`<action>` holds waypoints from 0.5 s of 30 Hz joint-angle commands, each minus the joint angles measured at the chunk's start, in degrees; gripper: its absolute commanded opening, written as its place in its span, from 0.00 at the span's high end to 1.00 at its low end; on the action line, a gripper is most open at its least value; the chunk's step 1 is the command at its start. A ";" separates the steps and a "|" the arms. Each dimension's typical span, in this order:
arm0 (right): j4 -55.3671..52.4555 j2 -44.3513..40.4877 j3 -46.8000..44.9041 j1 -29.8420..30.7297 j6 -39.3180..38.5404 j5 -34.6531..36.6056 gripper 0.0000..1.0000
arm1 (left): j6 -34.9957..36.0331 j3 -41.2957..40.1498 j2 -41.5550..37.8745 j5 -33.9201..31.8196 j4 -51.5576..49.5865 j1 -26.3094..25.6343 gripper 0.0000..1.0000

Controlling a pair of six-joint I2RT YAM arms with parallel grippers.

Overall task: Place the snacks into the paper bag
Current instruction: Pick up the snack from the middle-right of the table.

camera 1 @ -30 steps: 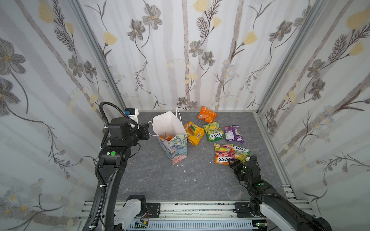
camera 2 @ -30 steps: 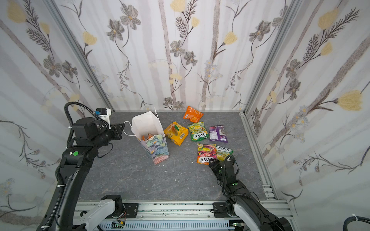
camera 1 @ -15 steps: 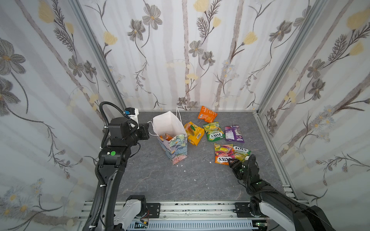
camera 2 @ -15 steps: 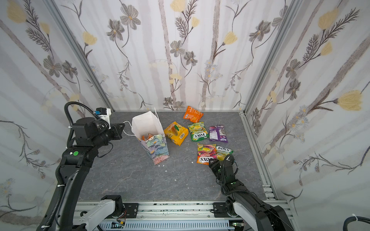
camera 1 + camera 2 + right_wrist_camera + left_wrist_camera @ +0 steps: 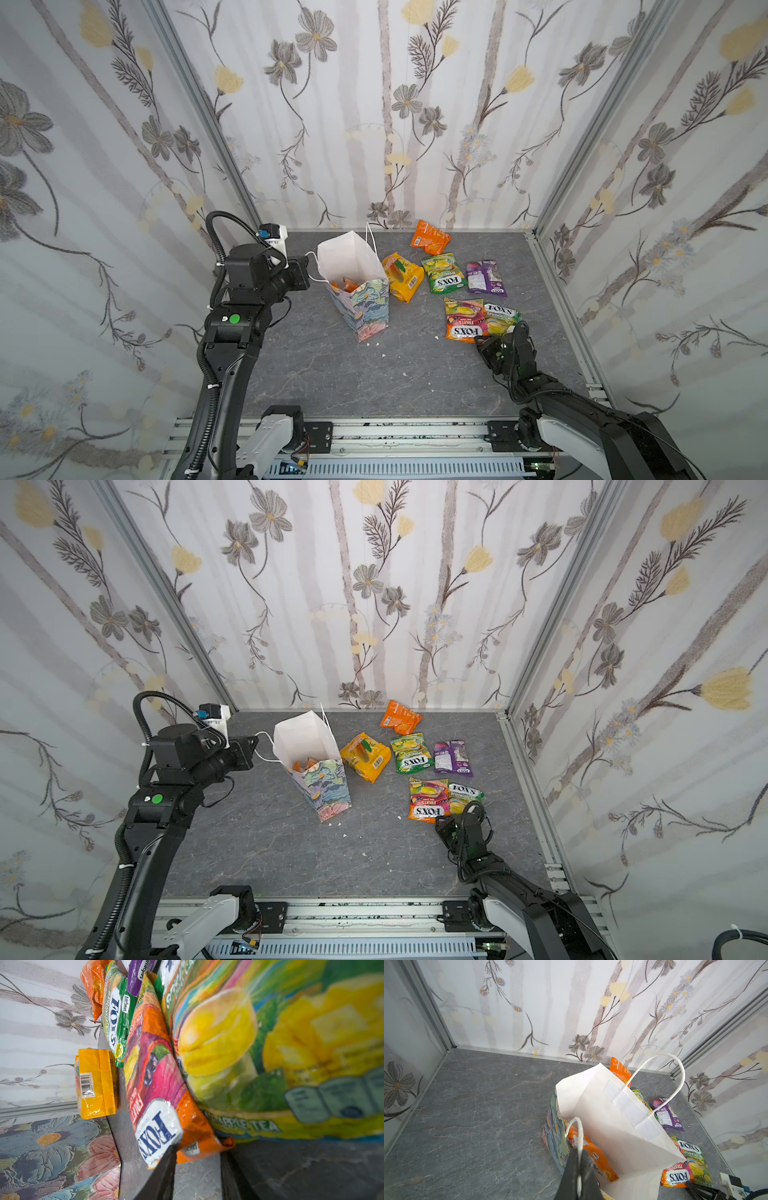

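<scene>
The snacks (image 5: 442,274) are lying beside the paper bag (image 5: 365,307), which the left gripper (image 5: 578,1154) is steadying by its tightly pinched cord handle (image 5: 580,1132), while the right gripper (image 5: 198,1153) is straddling the FOX'S Fruits packet (image 5: 463,320) corner, jaws half-open.

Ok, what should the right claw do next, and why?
Probably close on the near edge of the pink-and-orange packet. The right claw has that edge between its jaws, which are not yet together. The left claw grips the bag by its handle, mouth open.
</scene>
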 commanded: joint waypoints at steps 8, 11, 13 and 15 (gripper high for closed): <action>-0.71 -1.17 -0.13 0.04 0.46 1.43 0.95 | 0.84 -0.21 -0.31 -0.55 1.08 0.00 1.00; -1.09 -1.83 0.10 -0.03 0.29 1.36 1.00 | 0.99 -0.21 -0.31 -0.63 1.12 0.04 1.00; -1.99 -2.47 0.43 -0.03 -0.27 1.36 1.00 | 0.99 -0.21 -0.31 -0.64 1.16 0.04 1.00; -3.50 -3.30 1.19 -0.02 -1.12 1.45 1.00 | 0.98 -0.21 -0.27 -0.59 1.26 -0.01 1.00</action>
